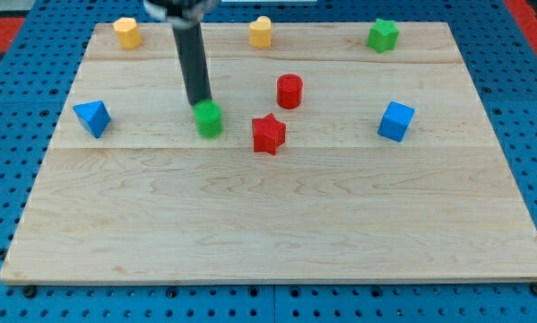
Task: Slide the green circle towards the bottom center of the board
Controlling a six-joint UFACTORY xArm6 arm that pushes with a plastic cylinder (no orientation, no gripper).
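The green circle is a short green cylinder left of the board's middle, in the upper half of the wooden board. My tip is at the end of the dark rod, right at the circle's upper left edge, touching or almost touching it. The red star lies just to the circle's right.
A red cylinder stands above the red star. A blue triangle block is at the left, a blue cube at the right. Two yellow blocks and a green star lie along the top edge.
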